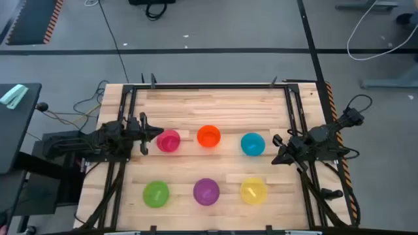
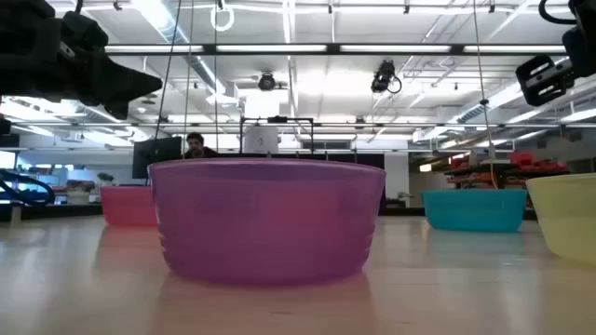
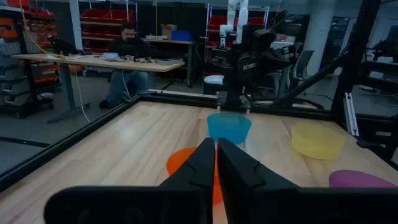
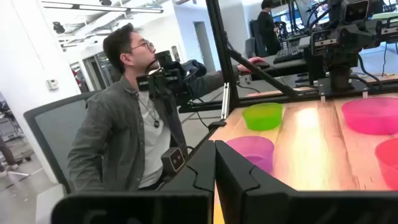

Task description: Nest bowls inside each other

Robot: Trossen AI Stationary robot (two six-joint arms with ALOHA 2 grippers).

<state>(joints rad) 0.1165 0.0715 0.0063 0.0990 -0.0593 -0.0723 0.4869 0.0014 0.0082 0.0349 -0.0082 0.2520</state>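
Note:
Six bowls stand upright and apart on the wooden table (image 1: 215, 104) in two rows. Far row: pink (image 1: 168, 141), orange (image 1: 209, 136), blue (image 1: 253, 144). Near row: green (image 1: 156, 194), purple (image 1: 206, 190), yellow (image 1: 253, 190). My left gripper (image 1: 157, 132) is shut and empty at the table's left, just left of the pink bowl. My right gripper (image 1: 277, 149) is shut and empty at the table's right, just right of the blue bowl. The left wrist view shows the shut fingers (image 3: 214, 163) with the orange bowl (image 3: 177, 163) and the blue bowl (image 3: 228, 127) beyond.
A black metal frame (image 1: 215, 85) runs round the table's edges. A person in a grey jacket (image 4: 127, 118) sits beside the table. Another person (image 3: 127, 56) sits at a desk farther off. Bare wood lies between the two rows and along the far edge.

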